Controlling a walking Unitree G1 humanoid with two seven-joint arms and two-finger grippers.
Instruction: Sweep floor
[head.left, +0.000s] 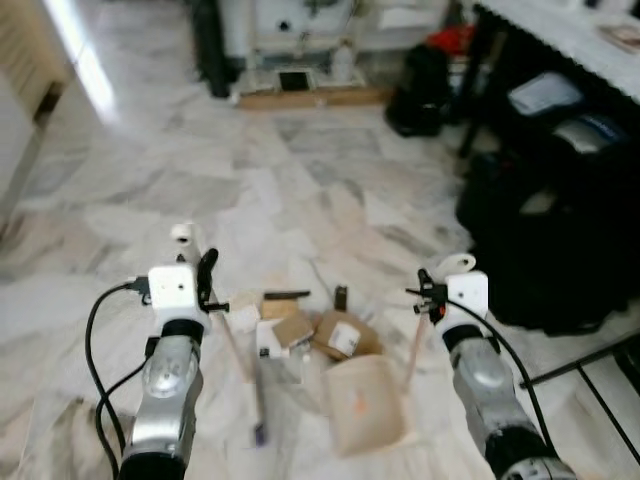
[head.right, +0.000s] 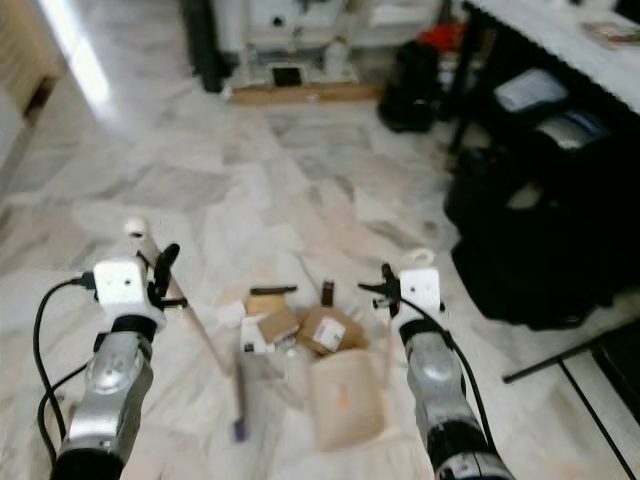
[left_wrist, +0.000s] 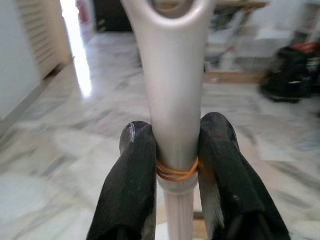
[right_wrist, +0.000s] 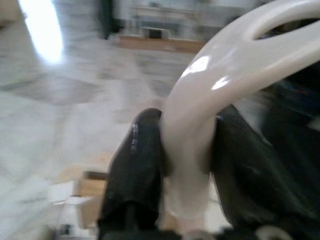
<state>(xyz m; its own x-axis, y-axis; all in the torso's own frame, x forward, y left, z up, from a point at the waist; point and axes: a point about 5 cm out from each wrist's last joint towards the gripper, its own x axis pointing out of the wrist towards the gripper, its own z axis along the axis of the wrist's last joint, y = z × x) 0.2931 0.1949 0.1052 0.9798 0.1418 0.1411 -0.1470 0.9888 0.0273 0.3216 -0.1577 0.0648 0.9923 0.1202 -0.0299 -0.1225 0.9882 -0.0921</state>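
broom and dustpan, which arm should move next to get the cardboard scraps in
Left, probably. The left gripper is clamped on the pale plastic broom handle, while the right gripper holds the beige dustpan beside the brown cardboard scraps.

A pale marble floor (head.left: 300, 190) carries a cluster of small cardboard boxes (head.left: 320, 332) just beyond a beige dustpan (head.left: 365, 405). Black bags (head.left: 545, 250) sit well apart to the right, and a wooden board (head.left: 315, 97) lies far back.
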